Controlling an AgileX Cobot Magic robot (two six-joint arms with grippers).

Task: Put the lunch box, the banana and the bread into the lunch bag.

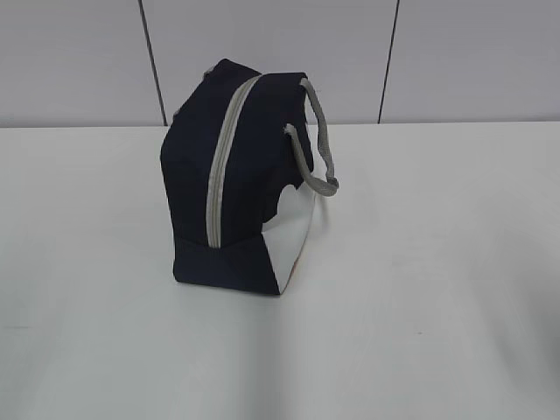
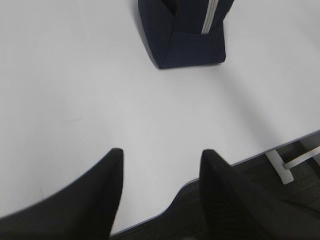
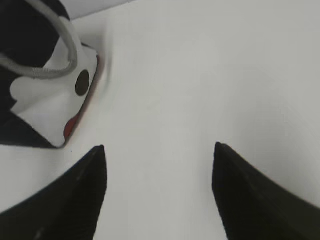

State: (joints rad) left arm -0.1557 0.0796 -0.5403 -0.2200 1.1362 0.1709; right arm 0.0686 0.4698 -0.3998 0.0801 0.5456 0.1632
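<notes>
One lunch bag (image 1: 229,184) (no legible writing)

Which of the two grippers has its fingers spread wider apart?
The right gripper: its fingers stand farther apart than those of the left gripper. Both are open and empty above the table.

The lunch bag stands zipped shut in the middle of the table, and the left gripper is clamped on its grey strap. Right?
Not quite. The lunch bag is zipped shut mid-table, but the left gripper holds nothing: the left wrist view shows its jaws apart over bare table, well short of the bag.
</notes>
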